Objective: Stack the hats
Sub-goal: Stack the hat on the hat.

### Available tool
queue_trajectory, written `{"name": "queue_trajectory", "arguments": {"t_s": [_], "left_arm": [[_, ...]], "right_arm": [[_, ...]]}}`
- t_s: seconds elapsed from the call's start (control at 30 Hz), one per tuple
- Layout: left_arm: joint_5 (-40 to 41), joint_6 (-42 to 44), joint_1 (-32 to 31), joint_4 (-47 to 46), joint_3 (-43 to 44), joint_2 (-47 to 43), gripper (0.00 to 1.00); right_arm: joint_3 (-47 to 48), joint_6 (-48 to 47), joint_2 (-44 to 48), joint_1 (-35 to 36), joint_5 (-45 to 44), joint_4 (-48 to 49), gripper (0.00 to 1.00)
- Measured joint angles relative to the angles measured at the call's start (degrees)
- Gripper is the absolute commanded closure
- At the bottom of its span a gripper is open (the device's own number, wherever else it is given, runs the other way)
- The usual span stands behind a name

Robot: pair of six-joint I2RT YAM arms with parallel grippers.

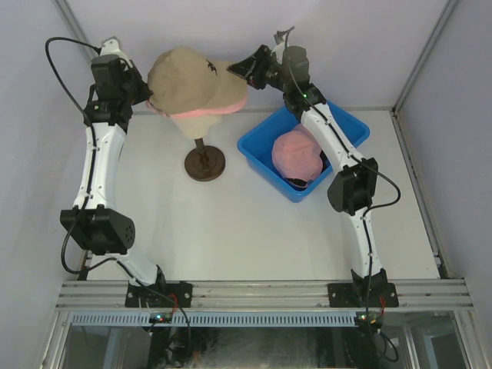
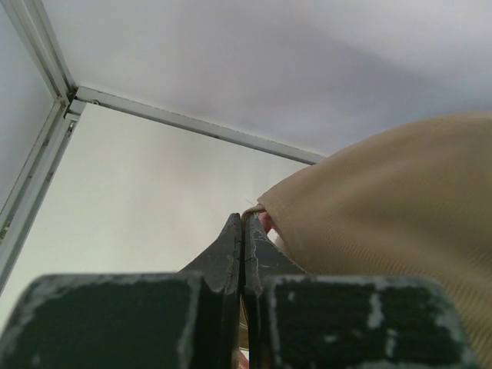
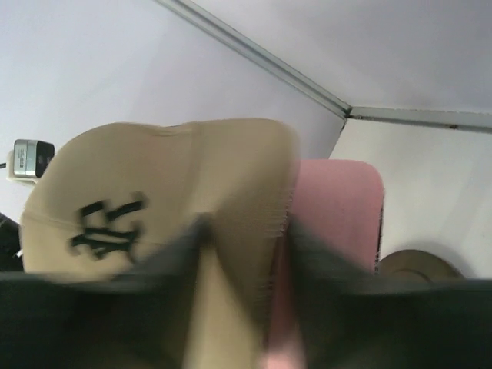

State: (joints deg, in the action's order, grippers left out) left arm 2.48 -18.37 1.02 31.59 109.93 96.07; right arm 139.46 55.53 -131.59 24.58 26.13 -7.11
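A tan cap [image 1: 192,77] with a dark logo sits over a pink cap [image 1: 211,112] on the mannequin stand, and only the pink cap's rim shows beneath it. My left gripper [image 1: 146,96] is shut on the tan cap's back edge [image 2: 400,200], with the fingertips [image 2: 231,231] pressed together on a thin strip of fabric. My right gripper [image 1: 244,71] is closing on the tan cap's brim [image 3: 246,200], and the pink brim [image 3: 338,207] lies just beside it. A second pink cap [image 1: 296,154] lies in the blue bin on a black cap [image 1: 300,183].
The mannequin's brown round base [image 1: 205,164] stands at the table's middle back. The blue bin [image 1: 261,157] sits to its right, under my right arm. Grey walls with metal frame rails [image 1: 419,77] close in the back and sides.
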Motion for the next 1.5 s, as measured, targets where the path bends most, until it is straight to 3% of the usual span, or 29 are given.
{"name": "queue_trajectory", "arguments": {"t_s": [0.53,0.7,0.9,1.03,1.23,1.5], "left_arm": [[0.8,0.5,-0.6,0.9,0.0,0.0,1.0],[1.7,0.5,-0.7,0.9,0.0,0.0,0.86],[3.6,0.5,-0.8,1.0,0.0,-0.1,0.82],[4.5,0.4,-0.8,0.9,-0.4,-0.2,0.73],[5.3,0.4,-0.8,0.2,-1.7,-0.8,0.67],[5.5,-0.4,-0.5,-1.0,-3.6,-1.9,0.67]], "right_arm": [[4.3,2.7,0.0,1.1,-3.6,-4.7,1.0],[4.3,2.7,0.0,1.0,-3.6,-4.7,1.0],[3.8,2.8,0.0,0.8,-3.6,-4.5,1.0],[2.9,3.0,0.0,0.5,-3.5,-3.8,1.0],[1.5,3.7,0.0,0.1,-3.1,-2.5,1.0],[0.5,3.7,0.5,0.0,-2.7,-1.6,1.0]]}}
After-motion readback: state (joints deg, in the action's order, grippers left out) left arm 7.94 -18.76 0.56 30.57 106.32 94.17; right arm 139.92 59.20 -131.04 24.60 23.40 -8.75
